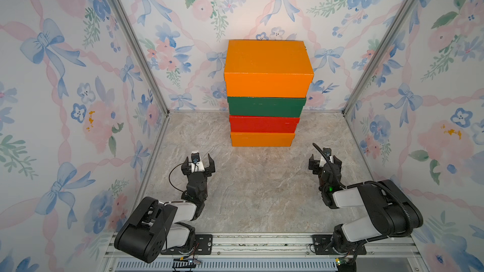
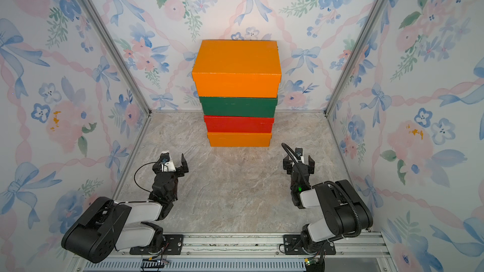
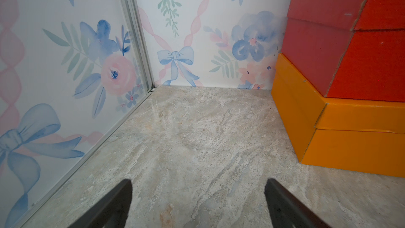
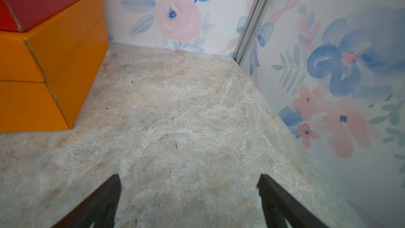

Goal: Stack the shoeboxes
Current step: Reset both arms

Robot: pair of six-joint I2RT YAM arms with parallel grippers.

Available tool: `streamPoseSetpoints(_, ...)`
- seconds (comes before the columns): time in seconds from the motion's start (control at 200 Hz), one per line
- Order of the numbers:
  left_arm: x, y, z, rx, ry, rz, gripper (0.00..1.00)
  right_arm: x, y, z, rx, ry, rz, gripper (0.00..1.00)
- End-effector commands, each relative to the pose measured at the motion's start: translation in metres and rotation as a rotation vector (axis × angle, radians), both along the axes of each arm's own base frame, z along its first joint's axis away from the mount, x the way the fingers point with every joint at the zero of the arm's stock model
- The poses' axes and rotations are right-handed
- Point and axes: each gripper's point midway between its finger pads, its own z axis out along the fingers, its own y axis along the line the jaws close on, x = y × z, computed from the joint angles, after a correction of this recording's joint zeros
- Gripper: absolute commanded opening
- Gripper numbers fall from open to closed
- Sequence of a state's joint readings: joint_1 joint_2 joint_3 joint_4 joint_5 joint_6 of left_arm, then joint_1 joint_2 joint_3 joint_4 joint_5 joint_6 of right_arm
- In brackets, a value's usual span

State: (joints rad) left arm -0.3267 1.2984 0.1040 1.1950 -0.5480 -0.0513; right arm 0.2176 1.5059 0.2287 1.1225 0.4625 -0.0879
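Well, your shoeboxes [image 1: 265, 105] stood stacked, orange over green over red over orange, your left gripper [image 1: 199, 162] and right gripper [image 1: 324, 160] gaped wide, gripped nothing

Four shoeboxes [image 2: 237, 92] sit in one tidy stack. The bottom orange box [image 1: 262, 139] is on the table [image 1: 248, 192], then the red box [image 1: 264, 124], then the dark green box [image 1: 265, 107] — and the top orange box [image 1: 267, 66]. All lie flat with lids on, by the middle of the table's far edge.
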Motion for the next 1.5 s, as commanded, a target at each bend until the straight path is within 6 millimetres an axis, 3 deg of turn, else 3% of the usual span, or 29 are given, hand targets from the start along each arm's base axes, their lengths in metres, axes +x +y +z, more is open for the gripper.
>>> streamPoseSetpoints(0.0,-0.003,0.004,0.013,-0.003,-0.060,0.003,0.97,0.001,0.000,0.023,0.002,-0.096,-0.011,0.97)
streamPoseSetpoints(0.905,-0.020,0.038,0.019,-0.051,-0.191,0.087,0.98,-0.001,0.000,0.024,0.004,-0.108,-0.010,0.97)
streamPoseSetpoints(1.495,-0.033,0.038,0.023,-0.057,-0.233,0.075,0.98,-0.004,0.006,0.026,-0.048,-0.126,-0.027,0.97)
